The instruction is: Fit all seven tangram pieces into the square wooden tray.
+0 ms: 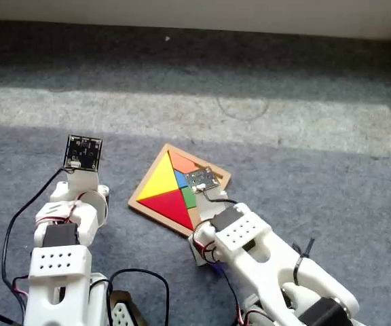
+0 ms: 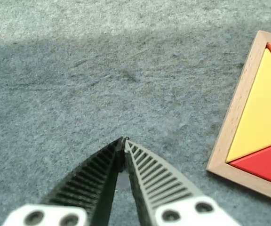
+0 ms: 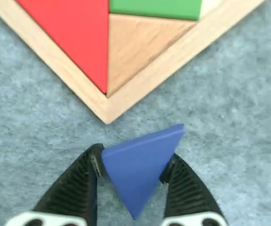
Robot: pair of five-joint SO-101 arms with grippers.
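Note:
The square wooden tray [image 1: 138, 198] lies at mid-table, set like a diamond. In it are a yellow triangle [image 1: 160, 180], a red triangle [image 1: 169, 204], an orange piece [image 1: 185, 164], a small blue piece [image 1: 180, 180] and a green piece [image 1: 189, 199]. My right gripper [image 3: 131, 165] is shut on a blue triangle [image 3: 140, 162], held just off the tray's near corner [image 3: 107, 112]. Beside the red triangle [image 3: 74, 28] and the green piece [image 3: 154, 7], a bare wooden triangular gap [image 3: 135, 44] shows. My left gripper [image 2: 124, 142] is shut and empty over the carpet, left of the tray's edge [image 2: 230, 126].
Grey carpet covers the table all around the tray. The left arm [image 1: 63, 231] sits to the tray's left, and the right arm [image 1: 263, 258] comes in from the lower right, covering the tray's near corner. Black cables [image 1: 138, 278] loop between the arm bases.

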